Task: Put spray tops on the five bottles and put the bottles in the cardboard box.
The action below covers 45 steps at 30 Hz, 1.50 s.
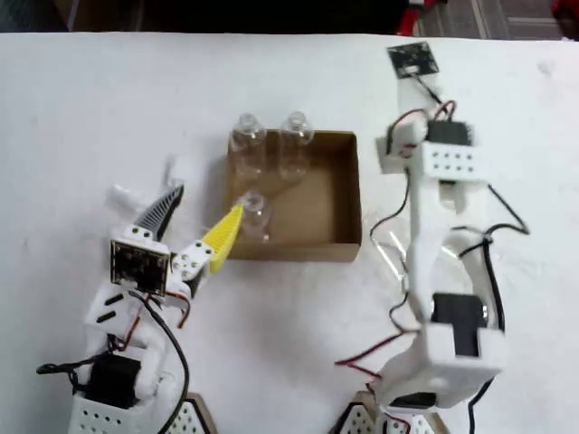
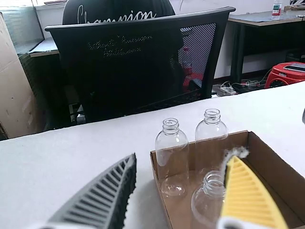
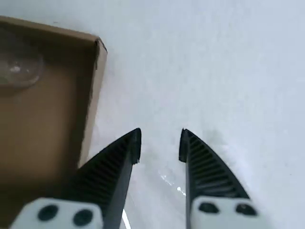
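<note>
The cardboard box (image 1: pixel 339 194) lies open at the table's middle. Three clear bottles with bare necks stand in it: two at the far wall (image 1: pixel 247 137) (image 1: pixel 295 136) and one near the front left corner (image 1: pixel 256 215). My left gripper (image 1: pixel 208 200) is open at the box's left wall, its yellow fingertip (image 1: pixel 235 217) right beside the front bottle and its black finger (image 1: pixel 165 206) outside the box. The left wrist view has the same bottles (image 2: pixel 170 155) (image 2: pixel 211 131) (image 2: pixel 208 198) beyond the open left gripper (image 2: pixel 182 160). My right gripper (image 3: pixel 159 143) stands open over clear bottles lying on the table beside the box wall (image 3: pixel 93 95).
The right arm (image 1: pixel 434 226) stands folded right of the box, with loose red and black wires around it. Small white pieces (image 1: pixel 122 194) lie left of the black finger. A black chair (image 2: pixel 138 62) stands beyond the far table edge.
</note>
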{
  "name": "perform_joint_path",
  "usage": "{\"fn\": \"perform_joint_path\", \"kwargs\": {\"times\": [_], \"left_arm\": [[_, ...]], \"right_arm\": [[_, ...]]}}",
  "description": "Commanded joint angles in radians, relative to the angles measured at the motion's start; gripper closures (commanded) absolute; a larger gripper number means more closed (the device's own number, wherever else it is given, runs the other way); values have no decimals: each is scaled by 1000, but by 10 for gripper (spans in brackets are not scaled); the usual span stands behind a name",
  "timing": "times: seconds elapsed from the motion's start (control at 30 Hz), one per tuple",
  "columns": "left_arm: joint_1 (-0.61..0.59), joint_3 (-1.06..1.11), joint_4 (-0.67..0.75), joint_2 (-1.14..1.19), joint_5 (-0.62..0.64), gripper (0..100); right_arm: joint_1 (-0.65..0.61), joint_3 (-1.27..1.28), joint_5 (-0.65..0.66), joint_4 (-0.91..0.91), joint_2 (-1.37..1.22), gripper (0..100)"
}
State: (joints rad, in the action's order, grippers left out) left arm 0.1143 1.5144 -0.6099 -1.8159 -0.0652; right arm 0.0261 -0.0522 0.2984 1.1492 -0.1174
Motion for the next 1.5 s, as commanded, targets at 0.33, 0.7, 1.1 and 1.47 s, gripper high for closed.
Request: {"fn": "perform_joint_path", "kwargs": {"times": [0.33, 0.7, 1.1, 1.47], "left_arm": [[1, -9, 23, -15, -9, 722], [1, -9, 23, -15, -9, 722], [1, -8, 23, -15, -9, 722], [1, -9, 23, -15, -9, 722]], "right_arm": [[97, -224, 279, 530, -65, 874], [314, 226, 516, 271, 271, 872], [81, 181, 681, 206, 165, 851], [148, -143, 789, 343, -209, 810]]}}
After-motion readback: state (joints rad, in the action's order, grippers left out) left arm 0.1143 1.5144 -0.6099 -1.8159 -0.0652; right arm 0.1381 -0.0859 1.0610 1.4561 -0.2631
